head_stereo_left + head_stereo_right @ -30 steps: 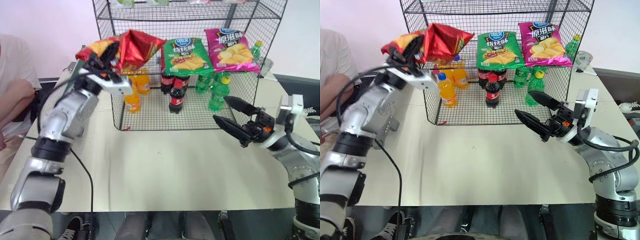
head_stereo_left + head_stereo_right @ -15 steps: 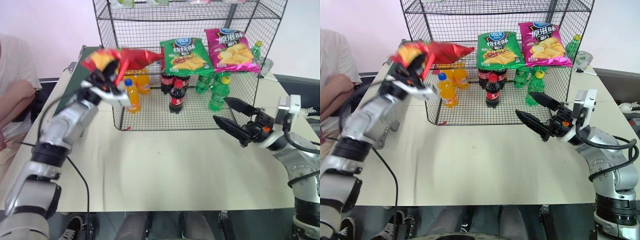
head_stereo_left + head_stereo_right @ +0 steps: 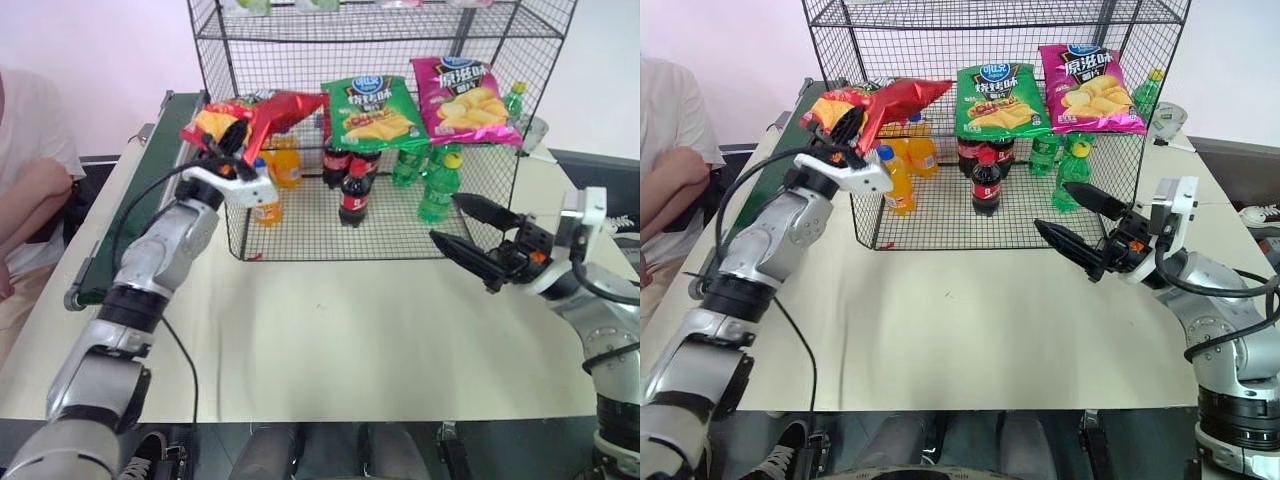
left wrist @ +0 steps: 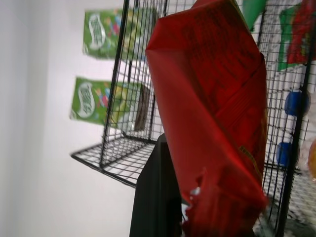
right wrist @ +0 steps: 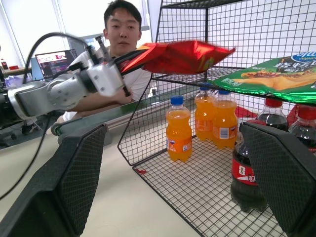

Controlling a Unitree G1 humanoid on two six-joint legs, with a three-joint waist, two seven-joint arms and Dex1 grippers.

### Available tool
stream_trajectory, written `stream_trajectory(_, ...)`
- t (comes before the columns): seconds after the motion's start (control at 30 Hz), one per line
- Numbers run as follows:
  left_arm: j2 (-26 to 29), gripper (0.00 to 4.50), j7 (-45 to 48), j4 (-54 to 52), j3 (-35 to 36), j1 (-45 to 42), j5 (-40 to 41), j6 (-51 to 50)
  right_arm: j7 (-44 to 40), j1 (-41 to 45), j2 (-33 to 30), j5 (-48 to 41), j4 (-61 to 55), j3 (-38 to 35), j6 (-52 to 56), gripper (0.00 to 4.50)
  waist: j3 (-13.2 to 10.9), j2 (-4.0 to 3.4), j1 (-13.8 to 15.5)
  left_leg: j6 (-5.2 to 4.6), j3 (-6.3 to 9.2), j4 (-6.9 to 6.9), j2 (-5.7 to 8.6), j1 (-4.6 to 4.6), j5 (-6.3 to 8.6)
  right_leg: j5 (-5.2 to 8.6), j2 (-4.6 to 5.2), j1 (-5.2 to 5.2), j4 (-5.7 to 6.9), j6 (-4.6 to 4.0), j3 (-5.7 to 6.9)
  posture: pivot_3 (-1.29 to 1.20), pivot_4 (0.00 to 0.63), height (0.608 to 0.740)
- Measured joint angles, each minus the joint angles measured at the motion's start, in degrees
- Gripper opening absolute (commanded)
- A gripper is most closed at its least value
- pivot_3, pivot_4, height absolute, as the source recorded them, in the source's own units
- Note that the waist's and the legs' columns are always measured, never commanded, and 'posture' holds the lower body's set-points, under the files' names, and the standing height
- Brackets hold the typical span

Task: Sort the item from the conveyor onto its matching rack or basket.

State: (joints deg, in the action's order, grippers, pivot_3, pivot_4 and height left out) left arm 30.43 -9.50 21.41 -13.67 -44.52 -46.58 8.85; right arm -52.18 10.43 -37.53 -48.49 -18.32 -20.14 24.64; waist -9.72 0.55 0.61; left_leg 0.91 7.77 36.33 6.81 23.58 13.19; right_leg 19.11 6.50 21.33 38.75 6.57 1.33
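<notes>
Left gripper (image 3: 222, 130) clamped tight on the near end of the red snack bag (image 3: 262, 108), raised at the left front corner of the black wire-mesh rack (image 3: 992, 215). Lower and further forward than a second ago, with the wrist rolled. Bag now lying close to flat, its far end poking through the rack's open front at the level of the chip-bag tier, just left of the green chip bag (image 3: 370, 110); a second ago held higher and bunched up, more upright, in front of the rack's corner. Not yet resting on the tier as far as can be told; the bag's underside against the mesh not visible. Magenta chip bag (image 3: 465, 100) to the right of the green one, both in the same spots as before. Below them on the bottom tier, orange soda bottles (image 3: 266, 200), cola bottles (image 3: 351, 193) and green bottles (image 3: 436, 185), unchanged. Right gripper (image 3: 467, 232) over the cream table (image 3: 330, 340) in front of the rack's right side, fingers spread wide with nothing between them, in the same place as a second ago. Dark green conveyor (image 3: 140, 195) along the table's left edge, beside the left arm. Person (image 3: 28, 180) in a white shirt seated past the conveyor.
</notes>
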Motion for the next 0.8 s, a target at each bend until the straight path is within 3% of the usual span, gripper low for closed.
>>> stream_trajectory(0.37, -10.54, 0.07, 2.99, 9.52, 2.74, -6.17, 11.46, -6.82, 0.10, -0.03, 0.04, 0.06, -0.03, -0.16, 0.00, 4.50, -0.01, 0.04, 0.00, 0.01, 0.00, 0.14, 0.00, 0.00, 0.00, 0.00, 0.00, -0.03, 0.05, 0.01, 0.05, 0.00, 0.150, 0.740)
stream_trajectory(0.8, -14.92, 0.07, 3.31, 21.54, 4.42, -15.17, 20.97, -6.85, 0.86, -0.40, 0.44, 0.34, -0.03, 0.53, 0.00, 4.50, -0.03, 0.08, 0.02, -0.03, 0.01, 0.56, 0.01, 0.22, 0.02, 0.02, -0.01, 0.04, 0.24, 0.04, 0.07, 0.00, 0.150, 0.740)
